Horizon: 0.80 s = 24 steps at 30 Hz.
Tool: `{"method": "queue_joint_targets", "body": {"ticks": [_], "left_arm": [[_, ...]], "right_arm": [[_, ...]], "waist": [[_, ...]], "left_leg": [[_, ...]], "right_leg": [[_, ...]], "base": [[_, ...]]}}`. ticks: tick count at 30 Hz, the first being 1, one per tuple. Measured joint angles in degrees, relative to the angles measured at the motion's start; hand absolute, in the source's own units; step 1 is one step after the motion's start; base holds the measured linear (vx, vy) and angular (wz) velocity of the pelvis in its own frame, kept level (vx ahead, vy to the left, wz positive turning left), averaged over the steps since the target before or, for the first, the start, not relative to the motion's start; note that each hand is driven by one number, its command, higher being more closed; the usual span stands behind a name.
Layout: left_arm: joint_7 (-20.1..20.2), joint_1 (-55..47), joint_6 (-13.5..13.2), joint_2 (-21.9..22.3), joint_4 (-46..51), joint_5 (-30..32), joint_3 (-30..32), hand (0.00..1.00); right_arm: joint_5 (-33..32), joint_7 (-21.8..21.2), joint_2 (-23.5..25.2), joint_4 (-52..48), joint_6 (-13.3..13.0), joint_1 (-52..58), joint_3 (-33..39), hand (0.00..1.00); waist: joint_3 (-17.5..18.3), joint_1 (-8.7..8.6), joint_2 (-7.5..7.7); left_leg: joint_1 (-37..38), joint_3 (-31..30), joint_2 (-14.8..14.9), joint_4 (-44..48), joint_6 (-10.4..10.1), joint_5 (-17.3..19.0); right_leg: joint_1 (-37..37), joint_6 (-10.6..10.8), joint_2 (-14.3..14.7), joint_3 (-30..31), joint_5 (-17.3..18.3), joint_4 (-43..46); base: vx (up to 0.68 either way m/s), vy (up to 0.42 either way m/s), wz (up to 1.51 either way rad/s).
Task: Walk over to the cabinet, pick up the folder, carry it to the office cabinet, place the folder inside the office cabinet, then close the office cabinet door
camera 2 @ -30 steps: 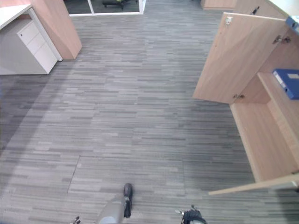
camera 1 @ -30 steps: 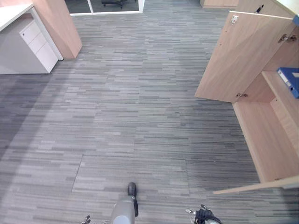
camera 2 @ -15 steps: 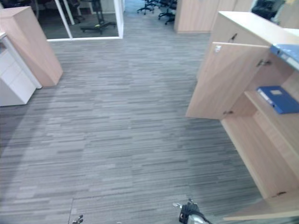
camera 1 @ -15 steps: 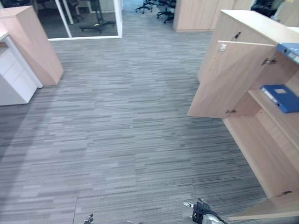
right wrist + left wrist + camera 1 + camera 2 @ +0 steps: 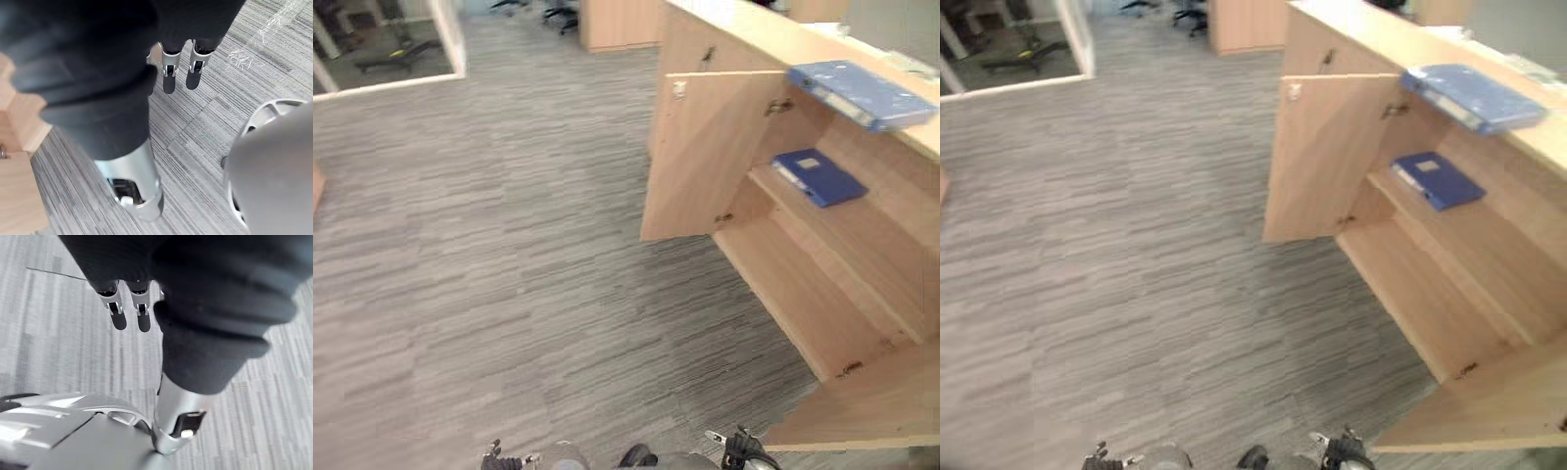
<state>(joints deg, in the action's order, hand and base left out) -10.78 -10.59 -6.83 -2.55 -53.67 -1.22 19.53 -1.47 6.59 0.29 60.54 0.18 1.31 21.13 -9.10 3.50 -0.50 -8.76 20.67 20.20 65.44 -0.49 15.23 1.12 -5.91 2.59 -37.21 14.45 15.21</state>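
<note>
Both robot hands empty and low over the carpet; blue folders well apart from them, at the open office cabinet.
Left robot hand [image 5: 118,317]: fingers straight and loose, thumb apart, nothing in it, grey carpet floor [image 5: 509,245] beneath. Right robot hand [image 5: 168,74]: same, released, nothing held. Office cabinet [image 5: 822,294] stands to the robot's right with both doors swung out: far door [image 5: 705,157] and near door [image 5: 862,411]. One blue folder [image 5: 860,92] lies flat at the front edge of the cabinet top [image 5: 754,34]. A second blue folder [image 5: 819,176] lies flat inside on the upper shelf [image 5: 862,235], at the end by the far door. Lower compartment bare wood.
</note>
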Motion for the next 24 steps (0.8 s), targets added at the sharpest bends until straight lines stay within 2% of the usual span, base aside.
{"method": "queue_joint_targets", "body": {"ticks": [2, 4, 5, 6, 7, 8, 9, 10, 11, 12, 13, 14, 16, 17, 18, 19, 20, 22, 24], "left_arm": [[-0.33, 0.17, -0.06, 0.04, 0.0, -1.14, -0.12, 0.0], [-0.77, 0.07, -0.25, 0.49, -0.09, -1.88, -0.67, 0.0], [-1.03, 0.01, -0.26, 0.86, -0.06, -2.21, -0.63, 0.0], [-1.45, -0.11, -0.34, 1.24, 0.05, -3.14, -0.28, 0.0], [-1.63, -0.08, -0.36, 1.29, 0.07, -3.63, -0.26, 0.0], [-1.77, -0.11, -0.38, 1.41, 0.1, -3.92, -0.26, 0.0], [-2.15, 0.02, -0.54, 1.67, 0.27, -4.01, -0.29, 0.0], [-2.28, 0.04, -0.6, 1.82, 0.25, -4.05, -0.3, 0.0], [-2.54, -0.32, -0.65, 2.32, 0.2, -4.07, -0.39, 0.0], [-2.45, -0.03, -0.7, 1.8, -0.37, -4.06, -0.24, 0.0], [-2.45, 0.48, -0.72, 1.27, -0.61, -4.04, -0.37, 0.0], [-2.26, 0.64, -1.19, 1.39, -0.55, -3.81, -0.54, 0.0], [-2.02, 0.57, -1.31, 1.36, -1.42, -3.74, -0.5, 0.0], [-1.93, 0.49, -1.3, 1.24, -2.19, -3.5, -0.46, 0.0], [-1.88, 0.28, -1.29, 1.27, -2.21, -3.3, -0.45, 0.0], [-1.66, 0.2, -1.29, 1.2, -2.48, -3.06, -0.46, 0.0], [-1.27, 0.2, -1.31, 1.14, -2.64, -3.03, -0.4, 0.0], [-0.88, 0.06, -1.18, 0.9, -3.04, -3.04, -0.2, 0.0], [-0.67, -0.91, -0.94, 0.98, -3.03, -3.07, 0.09, 0.0]], "right_arm": [[-0.28, 0.33, -0.15, 0.13, 0.11, -0.01, 0.03, 0.0], [-1.19, 0.39, -0.32, 1.01, 0.19, -0.82, -0.05, 0.0], [-1.92, 0.46, -0.55, 2.24, 0.28, -2.2, -0.37, 0.0], [-2.01, 0.6, -0.7, 2.8, 0.29, -3.54, -1.41, 0.0], [-2.04, 0.69, -0.76, 2.92, 0.28, -4.33, -2.36, 0.0], [-2.01, 0.7, -0.77, 3.31, 0.12, -5.9, -3.47, 0.0], [-1.98, 0.69, -0.75, 3.65, -0.15, -7.3, -4.36, 0.0], [-1.97, 0.67, -0.72, 3.83, -0.24, -7.83, -4.52, 0.0], [-1.97, 0.68, -0.62, 3.88, -0.25, -8.18, -4.5, 0.0], [-1.89, 0.65, 0.11, 3.84, -0.25, -7.58, -4.41, 0.0], [-1.88, 0.66, 0.57, 3.8, -0.21, -7.25, -4.39, 0.0], [-1.86, 0.36, 0.66, 3.41, -0.14, -6.5, -4.31, 0.0], [-1.82, 0.09, 0.66, 2.58, -0.15, -5.95, -3.17, 0.0], [-1.79, -0.23, 0.5, 2.67, -0.09, -5.53, -1.86, 0.0], [-1.69, -0.4, 0.35, 2.73, 0.02, -5.03, -1.59, 0.0], [-1.31, -0.79, 0.31, 2.76, 0.35, -3.66, 0.17, 0.0], [-0.72, -0.94, 0.13, 2.28, 0.58, -1.97, 1.31, 0.0], [0.4, -0.96, -0.42, 2.42, 0.56, -1.09, 3.23, 0.0], [0.43, -1.01, -0.71, 2.95, 0.42, -0.4, 4.05, 0.0]], "waist": [[-0.07, 0.52, 0.2], [-0.44, 0.71, 0.53], [-1.0, 1.16, 0.62], [-1.2, 1.62, 0.86], [-1.28, 1.86, 0.89], [-1.33, 2.51, 1.0], [-1.19, 2.93, 0.81], [-1.05, 3.07, 0.54], [-0.56, 3.53, -0.27], [-0.07, 3.7, 0.46], [0.28, 3.75, 1.16], [1.14, 3.89, 1.47], [1.72, 4.39, 1.2], [1.78, 4.27, 1.14], [1.82, 4.15, 1.05], [1.87, 3.55, 0.88], [1.9, 2.68, 0.74], [1.99, 2.06, 0.38], [2.33, 1.72, 0.27]], "left_leg": [[-2.77, -1.79, -0.54, -1.34, -0.09, 0.11], [-6.31, -5.81, -3.25, -8.36, -0.98, 0.72], [-7.36, -9.57, -6.05, -15.47, -1.44, 0.92], [-8.09, -16.04, -9.61, -24.08, -1.99, 0.85], [-8.27, -20.16, -11.46, -28.16, -2.47, 0.59], [-8.13, -28.86, -15.07, -36.49, -4.26, -0.52], [-7.81, -37.12, -17.44, -43.02, -5.44, -2.33], [-7.72, -40.2, -18.22, -45.36, -5.94, -3.73], [-7.03, -43.35, -18.69, -48.1, -7.29, -9.19], [-6.77, -40.83, -19.26, -45.55, -8.27, -13.4], [-6.81, -39.25, -20.15, -44.54, -7.58, -13.01], [-5.69, -35.42, -21.04, -43.81, -4.66, -11.06], [-3.62, -30.43, -22.45, -44.58, -2.17, -9.99], [-0.96, -26.97, -24.02, -46.36, -0.18, -9.81], [0.47, -25.68, -24.82, -47.54, 0.51, -9.88], [3.46, -24.16, -26.24, -49.84, 1.65, -10.25], [6.17, -23.36, -27.04, -51.63, 2.45, -10.42], [9.23, -22.0, -27.29, -53.49, 3.98, -10.37], [10.8, -20.37, -26.59, -54.9, 5.33, -9.29]], "right_leg": [[1.35, 0.28, 0.36, 3.24, 0.16, -1.06], [3.29, 0.88, 0.04, 7.33, -0.22, -2.7], [4.2, 0.72, -0.65, 10.11, -0.54, -2.82], [4.7, 0.94, -1.37, 13.46, -0.5, -2.91], [4.95, 1.27, -1.79, 15.0, -0.47, -2.95], [5.41, 2.33, -2.63, 18.35, -0.51, -3.0], [5.49, 3.89, -3.39, 21.44, -0.32, -3.04], [5.71, 4.76, -3.73, 22.87, -0.08, -2.98], [6.54, 6.69, -4.19, 25.69, 0.62, -2.65], [7.61, 8.73, -5.74, 28.35, 1.41, -2.26], [7.29, 10.61, -7.36, 28.44, 0.84, -1.93], [5.9, 13.94, -10.15, 29.78, -1.1, 0.21], [3.41, 14.8, -13.77, 31.69, -1.99, 4.01], [1.21, 14.27, -17.12, 31.48, -2.39, 8.48], [0.2, 13.66, -18.69, 30.96, -2.78, 10.98], [-1.31, 11.51, -21.77, 28.8, -4.05, 16.23], [-2.22, 7.93, -24.76, 24.6, -5.43, 20.96], [-1.72, 5.24, -27.34, 18.77, -7.13, 24.22], [-2.1, 6.31, -26.42, 14.99, -6.78, 22.83]], "base": [[0.35, 0.031, -1.1], [0.35, 0.069, -1.13], [0.26, 0.104, -1.25], [0.38, 0.191, -1.3], [0.33, 0.216, -1.38], [0.43, 0.31, -1.42], [0.39, 0.304, -1.4], [0.45, 0.376, -1.39], [0.48, 0.439, -1.24], [0.48, 0.444, -1.09], [0.45, 0.444, -1.05], [0.37, 0.43, -0.9], [0.3, 0.436, -1.24], [0.18, 0.341, -1.17], [0.19, 0.397, -0.97], [0.15, 0.346, -0.57], [0.13, 0.322, -0.41], [0.06, 0.252, -0.38], [-0.01, 0.174, -0.59]]}}
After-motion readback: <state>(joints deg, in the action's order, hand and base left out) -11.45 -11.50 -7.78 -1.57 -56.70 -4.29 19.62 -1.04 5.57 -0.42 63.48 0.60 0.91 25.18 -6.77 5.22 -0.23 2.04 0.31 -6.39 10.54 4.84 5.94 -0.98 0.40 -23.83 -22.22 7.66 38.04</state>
